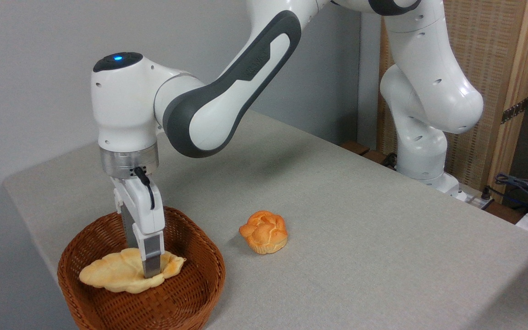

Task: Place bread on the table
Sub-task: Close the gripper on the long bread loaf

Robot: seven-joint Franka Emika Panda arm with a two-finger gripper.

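Observation:
The bread (117, 272), a long flat pale-yellow braided loaf, lies in the brown wicker basket (186, 298) at the front left of the table (360, 220). My gripper (142, 261) points straight down into the basket. Its front finger (152, 261) is at the loaf's near side close to its right end. The other finger (129, 231) goes down behind the loaf. The bread lies loose between them and still rests on the basket floor.
A small round orange-brown bun (264, 232) sits on the cloth to the right of the basket. The arm's base (422, 160) stands at the table's far right edge, with cables (520, 185) beyond it. A grey wall runs behind.

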